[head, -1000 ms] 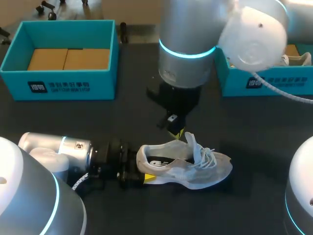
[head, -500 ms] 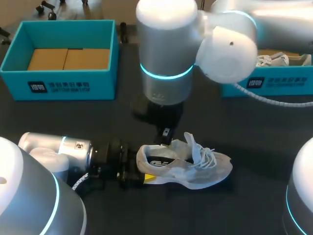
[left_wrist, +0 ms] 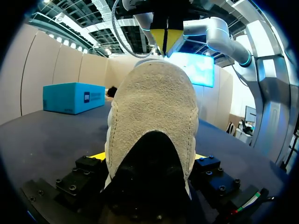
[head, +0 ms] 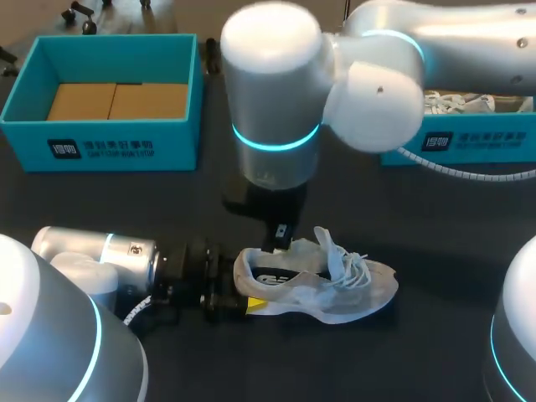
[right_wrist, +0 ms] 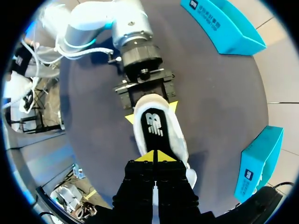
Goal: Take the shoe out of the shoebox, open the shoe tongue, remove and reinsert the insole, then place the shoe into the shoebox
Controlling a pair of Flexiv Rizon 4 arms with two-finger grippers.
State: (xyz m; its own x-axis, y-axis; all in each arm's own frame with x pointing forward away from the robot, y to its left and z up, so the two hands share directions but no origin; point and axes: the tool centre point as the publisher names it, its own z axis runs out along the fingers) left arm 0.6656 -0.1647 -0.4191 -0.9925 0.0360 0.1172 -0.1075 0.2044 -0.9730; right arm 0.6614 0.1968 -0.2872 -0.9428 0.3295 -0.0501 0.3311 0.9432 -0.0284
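Note:
A light grey sneaker lies on its sole on the dark table, its tongue standing up and its black insole showing in the opening. My left gripper is at the heel; its yellow tips press the heel from both sides. My right gripper hangs just above the shoe's opening with its yellow tips shut together and nothing visible between them. In the left wrist view the right gripper shows over the heel collar.
A teal shoebox with brown cardboard inside stands at the back left. A second teal box at the back right holds another pale shoe. My right arm's big body spans the table's middle, over the sneaker.
My right arm has swung to the left, and its shut gripper has shifted from beside the tongue to over the shoe's opening. The left gripper and the shoe have stayed put.

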